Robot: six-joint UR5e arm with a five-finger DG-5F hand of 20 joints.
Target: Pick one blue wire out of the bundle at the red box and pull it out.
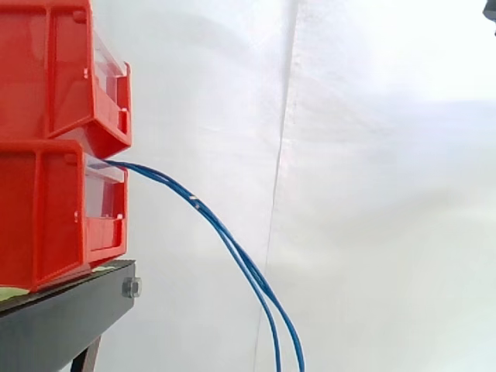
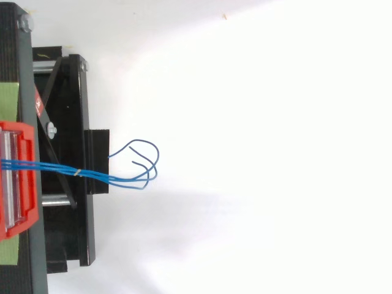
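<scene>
Lower red bin (image 1: 54,217): sits on the black stand (image 1: 62,318); a bundle of blue wires (image 1: 232,244) leaves its front over the clear panel.
Upper red bin (image 1: 70,77): stacked on the lower one; contents cannot be made out.
Blue wires: bound by a pale tie (image 2: 78,172) just beyond the bin, drooping past the stand's edge, loose ends curling apart before the white curtain (image 1: 372,194).
Fingers: state cannot be told.
</scene>
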